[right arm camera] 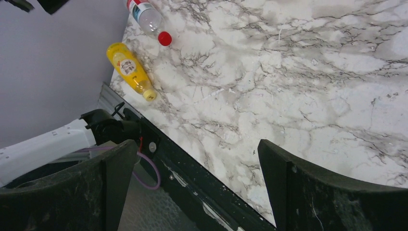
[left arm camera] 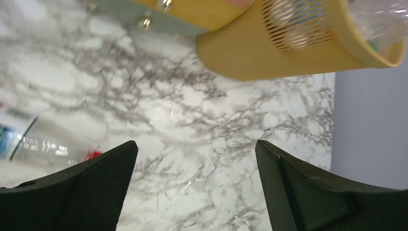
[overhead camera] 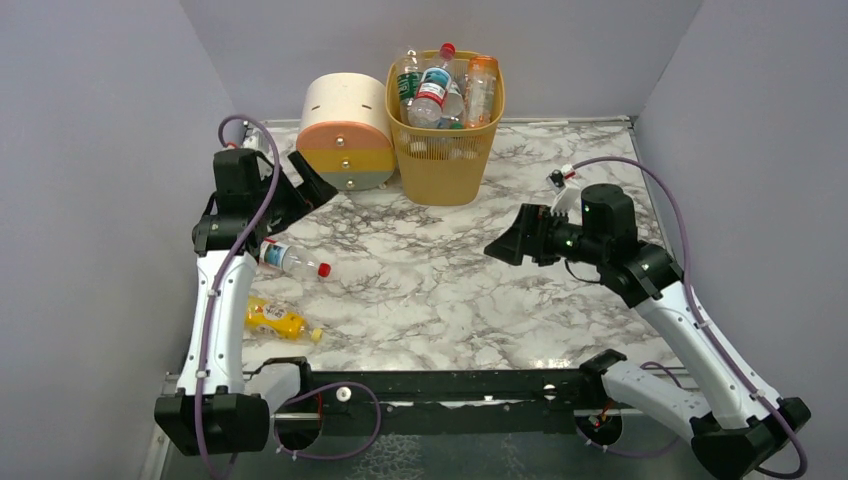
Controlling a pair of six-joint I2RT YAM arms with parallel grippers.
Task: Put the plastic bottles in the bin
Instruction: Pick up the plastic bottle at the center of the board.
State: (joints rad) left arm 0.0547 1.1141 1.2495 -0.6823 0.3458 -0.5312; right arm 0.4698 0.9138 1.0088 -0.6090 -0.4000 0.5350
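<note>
- My left claw (overhead camera: 315,185): jaws apart, nothing in it, above the tabletop (overhead camera: 450,290) just in front of the drawer unit (overhead camera: 345,130).
- My right claw (overhead camera: 508,246): jaws apart, nothing in it, right of centre. Bare marble between the two.
- Walls (overhead camera: 100,150) hem the tabletop left, back and right.
- Bin (overhead camera: 445,165) at the back edge, just beside the drawer unit, with bottles (overhead camera: 437,90) heaped past the rim.
- Clear bottle (overhead camera: 292,261) with a red cap and yellow bottle (overhead camera: 275,320) lie by the left edge.

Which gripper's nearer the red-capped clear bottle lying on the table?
Left. The left gripper hangs open just beyond the bottle, toward the bin; the right gripper is open across the table.
</note>
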